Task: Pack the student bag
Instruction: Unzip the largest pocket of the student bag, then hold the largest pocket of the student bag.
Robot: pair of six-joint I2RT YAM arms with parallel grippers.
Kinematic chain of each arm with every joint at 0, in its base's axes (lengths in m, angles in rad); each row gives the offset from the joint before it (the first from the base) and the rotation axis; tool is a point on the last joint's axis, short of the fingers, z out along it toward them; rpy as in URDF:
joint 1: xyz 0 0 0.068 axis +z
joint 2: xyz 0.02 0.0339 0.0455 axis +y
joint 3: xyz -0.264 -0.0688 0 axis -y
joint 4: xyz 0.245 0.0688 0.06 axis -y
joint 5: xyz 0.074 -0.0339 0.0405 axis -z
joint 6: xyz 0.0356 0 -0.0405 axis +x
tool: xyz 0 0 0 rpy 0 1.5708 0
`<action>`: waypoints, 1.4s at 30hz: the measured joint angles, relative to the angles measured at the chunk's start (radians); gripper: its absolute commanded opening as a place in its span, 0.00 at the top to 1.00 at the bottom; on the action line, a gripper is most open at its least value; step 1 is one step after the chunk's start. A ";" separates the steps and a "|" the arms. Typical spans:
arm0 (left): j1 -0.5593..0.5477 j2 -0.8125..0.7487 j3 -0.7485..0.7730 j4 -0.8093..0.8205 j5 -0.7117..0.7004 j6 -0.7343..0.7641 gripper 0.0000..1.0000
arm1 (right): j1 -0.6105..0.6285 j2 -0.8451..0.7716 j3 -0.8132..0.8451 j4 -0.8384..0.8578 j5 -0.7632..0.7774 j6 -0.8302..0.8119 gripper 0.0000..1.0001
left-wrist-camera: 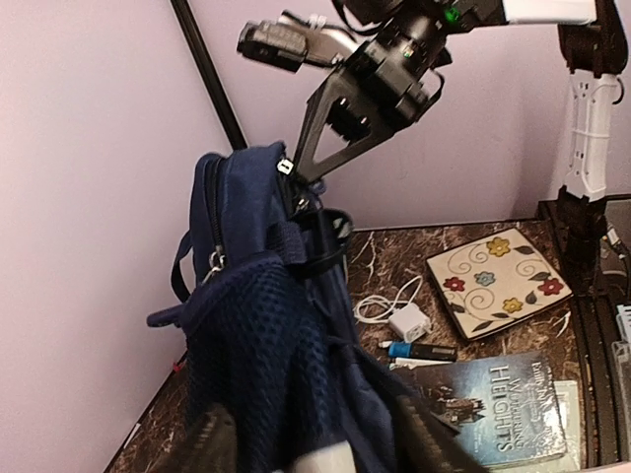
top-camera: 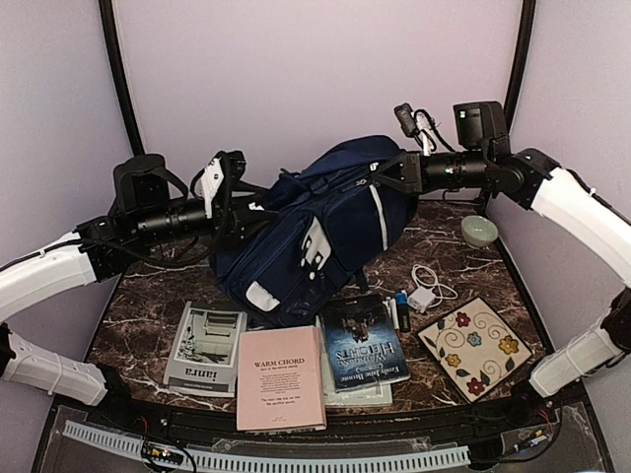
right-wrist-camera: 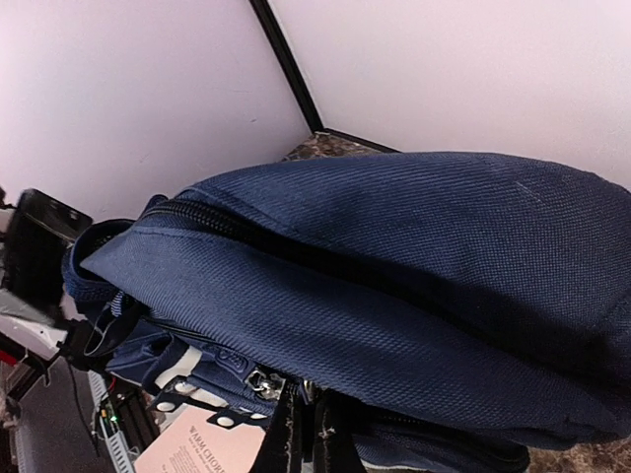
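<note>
Navy-blue fabric student bag [top-camera: 325, 236] | right gripper [top-camera: 385, 169] pinching its top | left gripper [left-wrist-camera: 317, 441] spread | risk: bag slumps if single pinch slips.

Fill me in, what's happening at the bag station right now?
Both arms are on the backpack at the middle of the table. The right gripper is pinched shut on its top edge by a zipper pull, holding it propped up. The left gripper sits at the mesh back with its fingers apart. The books, charger and flowered tile lie in front, not packed.
</note>
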 measured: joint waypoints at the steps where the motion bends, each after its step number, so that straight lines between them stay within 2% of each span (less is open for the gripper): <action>1: 0.003 -0.007 0.013 -0.019 0.026 -0.005 0.16 | -0.002 0.006 0.003 -0.004 0.010 -0.005 1.00; 4: 0.006 -0.011 0.088 -0.078 0.075 -0.033 0.15 | -0.003 0.026 0.009 -0.005 0.048 -0.022 1.00; 9: -0.016 0.092 0.426 -0.227 0.068 -0.066 0.14 | 0.036 0.048 0.037 0.003 0.068 -0.052 1.00; 15: -0.035 0.341 0.747 -0.364 0.016 -0.017 0.12 | 0.071 0.084 0.096 -0.001 0.050 -0.085 1.00; 18: -0.032 0.515 0.893 -0.470 -0.010 0.029 0.17 | 0.077 0.093 0.113 -0.009 0.042 -0.101 1.00; 22: -0.013 0.668 0.998 -0.571 -0.013 0.045 0.28 | 0.084 0.097 0.122 -0.020 0.037 -0.113 1.00; 23: -0.006 0.686 1.011 -0.585 -0.008 0.045 0.35 | 0.084 0.097 0.122 -0.023 0.035 -0.117 1.00; 24: -0.001 0.694 1.019 -0.591 -0.002 0.046 0.48 | 0.085 0.099 0.122 -0.025 0.034 -0.121 1.00; 26: 0.008 0.699 1.032 -0.610 0.018 0.039 0.65 | 0.088 0.103 0.122 -0.019 0.031 -0.126 1.00; 27: 0.011 0.699 1.036 -0.618 0.031 0.041 0.68 | 0.089 0.104 0.123 -0.014 0.030 -0.128 1.00; 31: 0.014 0.699 1.039 -0.636 0.109 0.028 0.63 | 0.091 0.105 0.124 -0.014 0.022 -0.133 1.00; 32: 0.017 0.698 1.038 -0.635 0.125 0.027 0.67 | 0.091 0.105 0.124 -0.014 0.019 -0.134 1.00; 35: 0.027 0.692 1.033 -0.632 0.173 0.012 0.87 | 0.093 0.105 0.124 -0.014 0.014 -0.137 1.00; 37: 0.029 0.686 1.032 -0.632 0.194 0.006 0.90 | 0.094 0.105 0.124 -0.012 0.013 -0.139 1.00; 39: 0.029 0.677 1.023 -0.631 0.207 0.000 1.00 | 0.094 0.104 0.124 -0.011 0.011 -0.142 1.00; 42: 0.029 0.655 0.991 -0.615 0.225 -0.008 1.00 | 0.095 0.103 0.124 -0.010 0.005 -0.142 1.00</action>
